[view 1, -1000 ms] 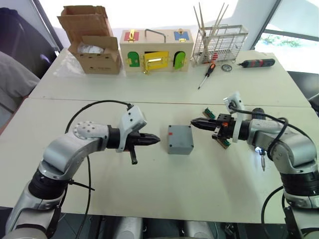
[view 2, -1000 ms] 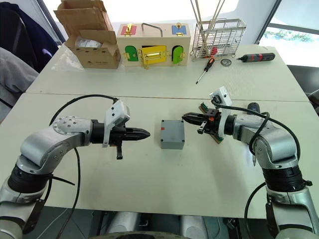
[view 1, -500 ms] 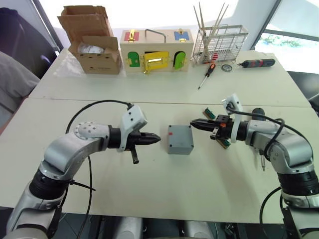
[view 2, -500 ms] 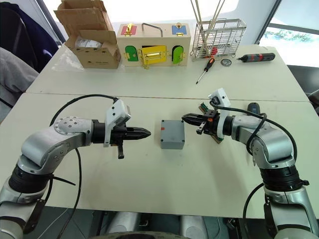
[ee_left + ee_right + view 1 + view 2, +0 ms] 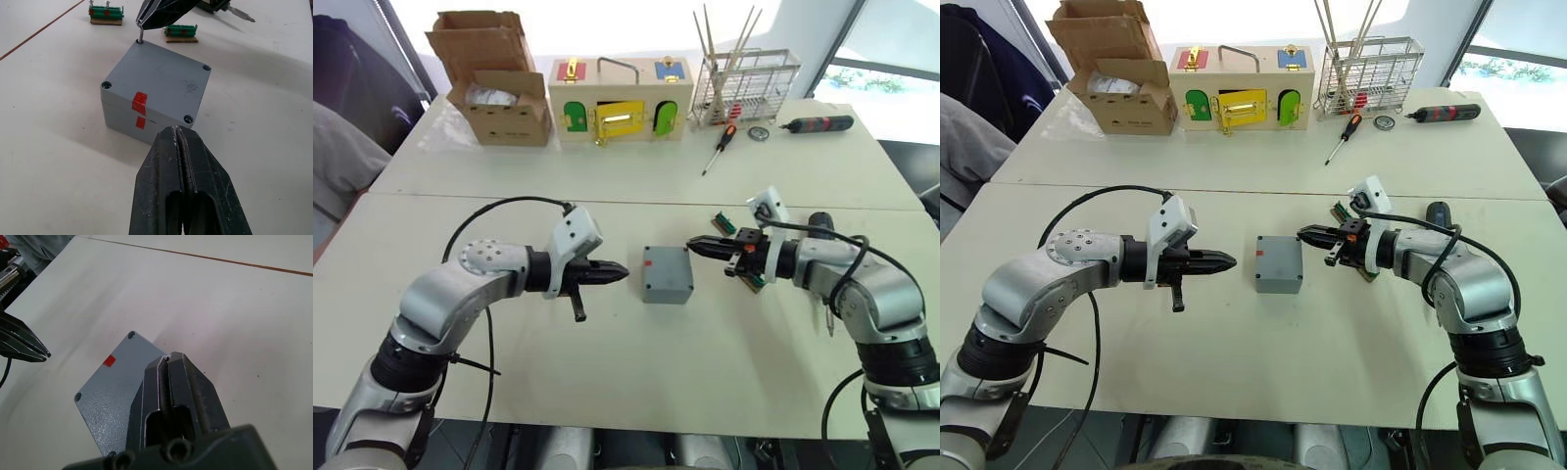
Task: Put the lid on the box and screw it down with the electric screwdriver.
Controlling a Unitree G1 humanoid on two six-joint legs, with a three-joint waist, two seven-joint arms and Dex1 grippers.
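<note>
Right gripper (image 5: 142, 22), jaws pinching a small metal screw (image 5: 140, 36) over the grey plastic box (image 5: 667, 274) (lid (image 5: 156, 81) on): could tip off-hole; left gripper (image 5: 622, 275) closed, empty.

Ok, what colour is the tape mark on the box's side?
Red, on the grey box: one patch on the lid edge, one just below it. Clearest in the left wrist view.

The right claw (image 5: 168, 363), pinched together, hovers over the lid (image 5: 112, 396), possibly gripping a screw.

Two white tables (image 5: 636, 362) pushed together; bright windows (image 5: 891, 49) behind, daylight flooding in.
</note>
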